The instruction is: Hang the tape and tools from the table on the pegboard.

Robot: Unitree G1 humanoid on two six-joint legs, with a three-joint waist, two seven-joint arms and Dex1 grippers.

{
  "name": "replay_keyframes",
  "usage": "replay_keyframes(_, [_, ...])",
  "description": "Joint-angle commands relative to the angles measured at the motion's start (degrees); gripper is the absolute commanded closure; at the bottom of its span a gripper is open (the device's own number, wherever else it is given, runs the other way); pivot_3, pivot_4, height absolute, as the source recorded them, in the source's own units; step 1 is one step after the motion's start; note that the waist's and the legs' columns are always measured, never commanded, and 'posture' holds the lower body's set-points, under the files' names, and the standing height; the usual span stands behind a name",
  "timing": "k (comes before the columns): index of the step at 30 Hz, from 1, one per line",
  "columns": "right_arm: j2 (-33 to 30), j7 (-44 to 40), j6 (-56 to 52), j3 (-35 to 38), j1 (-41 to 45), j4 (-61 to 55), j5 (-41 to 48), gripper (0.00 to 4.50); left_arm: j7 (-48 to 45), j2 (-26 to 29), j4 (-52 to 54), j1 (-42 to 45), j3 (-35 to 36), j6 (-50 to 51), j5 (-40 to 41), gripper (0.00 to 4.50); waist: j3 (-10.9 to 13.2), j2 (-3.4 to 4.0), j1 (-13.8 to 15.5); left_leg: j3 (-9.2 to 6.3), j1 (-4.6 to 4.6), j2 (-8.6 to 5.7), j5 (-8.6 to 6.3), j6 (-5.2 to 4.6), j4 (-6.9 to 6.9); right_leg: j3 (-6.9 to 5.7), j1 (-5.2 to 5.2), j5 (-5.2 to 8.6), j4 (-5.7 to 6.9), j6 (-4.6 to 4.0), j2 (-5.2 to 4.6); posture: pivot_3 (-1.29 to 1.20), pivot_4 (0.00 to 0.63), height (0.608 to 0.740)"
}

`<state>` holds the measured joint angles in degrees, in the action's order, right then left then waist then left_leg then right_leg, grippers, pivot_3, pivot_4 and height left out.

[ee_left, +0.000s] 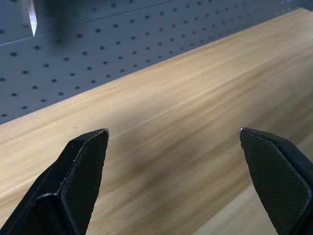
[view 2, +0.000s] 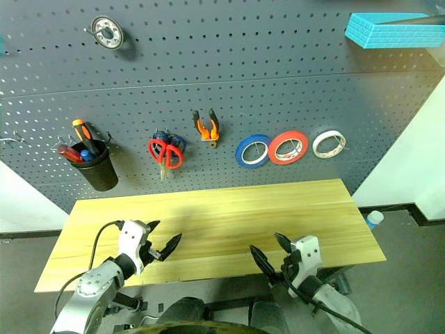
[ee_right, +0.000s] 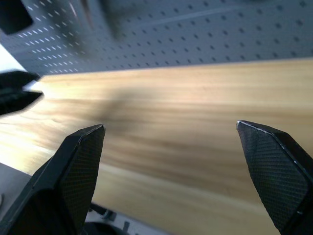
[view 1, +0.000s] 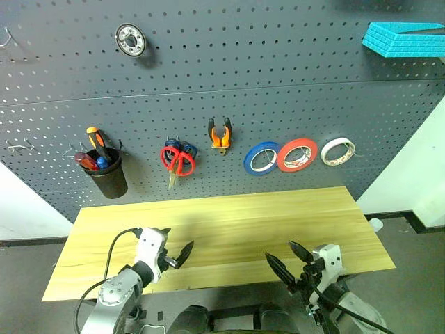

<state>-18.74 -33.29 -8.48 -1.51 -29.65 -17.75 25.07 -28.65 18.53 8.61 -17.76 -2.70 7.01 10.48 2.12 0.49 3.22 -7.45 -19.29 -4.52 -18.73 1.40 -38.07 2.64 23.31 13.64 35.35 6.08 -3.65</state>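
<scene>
Desk [view 1: 229, 223] carries nothing loose; task looks done. On the pegboard [view 1: 278, 62], mid frame: red-handled scissors [view 1: 179, 161] overlapping a blue-handled pair, orange-and-black pliers [view 1: 220, 133] just right of them, whitish tape [view 1: 337, 151] at right end of the roll row, beside the red roll [view 1: 297, 154] and blue roll [view 1: 261, 158]. Small red-handled screwdriver [view 1: 85, 161] sits in the black cup [view 1: 108, 174] at left, next to the bigger orange-and-black screwdriver [view 1: 97, 142].

Risks, as judgement: tape ring hangs on a thin hook and could slip if the board is bumped; the scissors share a spot with the other pair, so either could be knocked off. Any downward swing of an arm could hit the desk top.

Pose: left tool [view 1: 175, 256] at lower left, over the desk's near edge, pointing right and slightly down, jaws wide, empty. Right tool [view 1: 288, 259] at lower right, over the near edge, pointing up-left, jaws wide, empty. Both well apart from the board.
</scene>
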Motion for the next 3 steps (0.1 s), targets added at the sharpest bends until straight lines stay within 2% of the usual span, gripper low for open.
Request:
replay_keyframes(1, [-0.1,-3.2,3.0,0.1,-0.8,1.7,0.0,0.00,-0.9,0.4,-0.2,0.0,0.8,-1.9,0.3,0.06,-0.1,-0.08,0.6,0.01,0.02,0.00,-0.01,-0.01,0.00,0.00,-0.03,0.01,-0.02,0.00,0.00,0.10,0.000,0.727])
replay_keyframes(3, [-0.1,-4.4,4.2,0.8,-1.1,3.4,0.0,0.00,-1.3,0.3,-0.5,-0.3,1.3,-1.9,1.1,0.06,-0.1,-0.11,0.8,0.01,0.10,0.00,-0.02,-0.03,0.00,-0.02,-0.19,0.26,-0.10,0.04,0.01,0.10,0.000,0.727])
